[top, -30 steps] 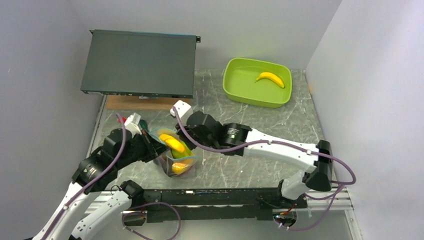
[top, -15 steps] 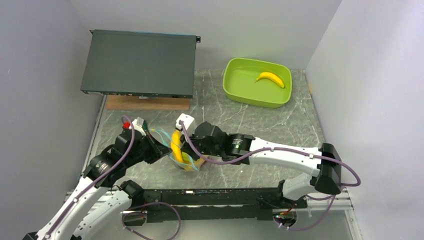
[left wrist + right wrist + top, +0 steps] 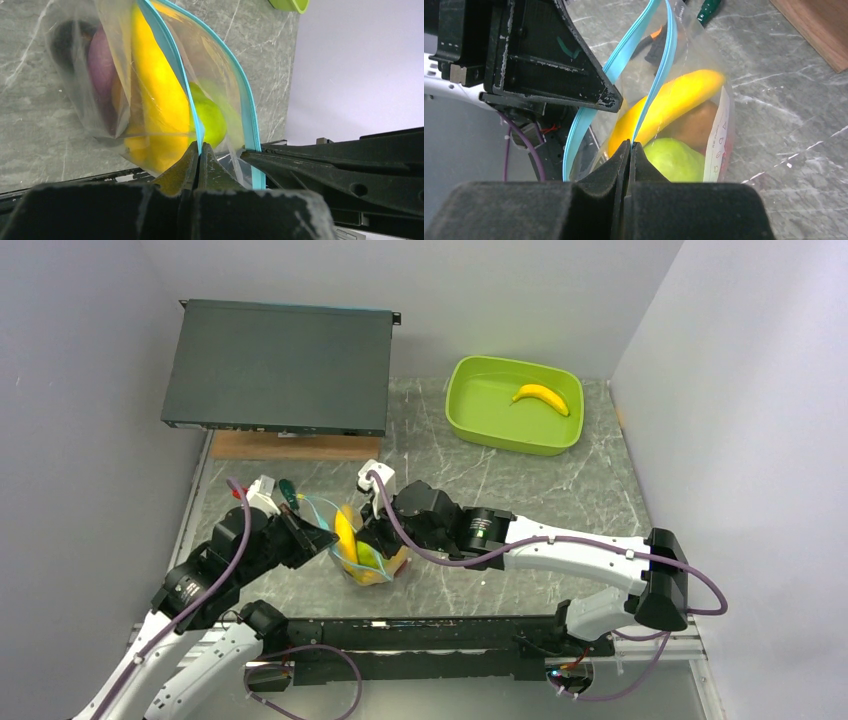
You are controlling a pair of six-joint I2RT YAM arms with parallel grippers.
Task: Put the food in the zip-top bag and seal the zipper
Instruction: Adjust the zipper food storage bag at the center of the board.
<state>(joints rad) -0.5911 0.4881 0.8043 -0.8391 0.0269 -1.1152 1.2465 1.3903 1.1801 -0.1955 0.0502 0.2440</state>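
Note:
The zip-top bag point(image 3: 366, 562) hangs between both grippers near the table's front middle. Inside it are a yellow banana point(image 3: 160, 100), a green lime point(image 3: 211, 119), a purple eggplant point(image 3: 100, 65) and a brown kiwi point(image 3: 698, 127). The bag's mouth stands open, with the two teal halves of the zipper point(image 3: 659, 75) apart. My left gripper point(image 3: 199, 146) is shut on one zipper strip point(image 3: 170, 55). My right gripper point(image 3: 630, 143) is shut on the other strip. In the top view, the left gripper point(image 3: 330, 543) and right gripper point(image 3: 372, 540) flank the bag.
A lime-green tub point(image 3: 480, 408) at the back right holds another banana point(image 3: 541, 397). A black flat box point(image 3: 275, 365) rests on a wooden board point(image 3: 290, 447) at the back left. A green-handled tool point(image 3: 286, 489) lies beside the left wrist.
The right arm has moved its side of the bag a little toward the near edge. The banana now stands more upright in it, and the bag's mouth has narrowed.

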